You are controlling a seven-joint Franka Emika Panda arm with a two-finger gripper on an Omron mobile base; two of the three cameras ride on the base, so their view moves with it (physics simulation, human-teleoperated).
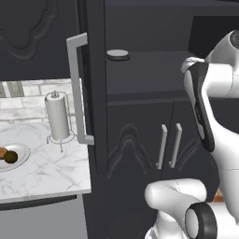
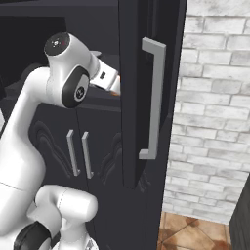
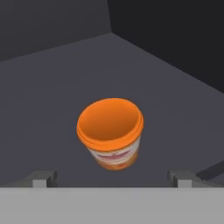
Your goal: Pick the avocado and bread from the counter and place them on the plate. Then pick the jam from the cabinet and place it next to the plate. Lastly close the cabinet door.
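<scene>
Inside the cabinet point(image 1: 140, 79), on its dark grey shelf point(image 3: 57, 87), the jam point(image 3: 110, 132) stands upright below my gripper point(image 3: 112, 177), an orange-lidded tub with a pale label and orange base. My jaws are spread wide and empty, one fingertip point(image 3: 41, 178) to each side of the tub and both clear of it; the hand view looks down at a slant on the lid. The shelf's back corner runs across the top of that view, with a darker wall beyond it.

Seen from the left base camera, my white arm point(image 1: 210, 107) reaches up and into the cabinet opening from the right. The cabinet door point(image 1: 91, 84) stands swung open toward the camera, edge on, its long pale grey handle point(image 1: 77, 88) on the side facing the counter point(image 1: 51, 168). A small grey disc point(image 1: 117, 54) lies on the shelf near the door. Below the shelf, two shorter black doors point(image 1: 140, 149) are shut, with paired handles point(image 1: 169, 145) side by side.

Left of the cabinet, on the white marble counter, the plate point(image 1: 21, 156) sits at the frame's edge with the avocado point(image 1: 10, 157) on it and the bread point(image 1: 2, 152) touching it, cut off by the frame. A paper towel roll point(image 1: 57, 116) stands upright on a wire holder behind the plate, near the white brick wall point(image 1: 32, 93).

From the right base camera, the open door hides my hand; only my wrist point(image 2: 105, 76) shows going in behind it.
</scene>
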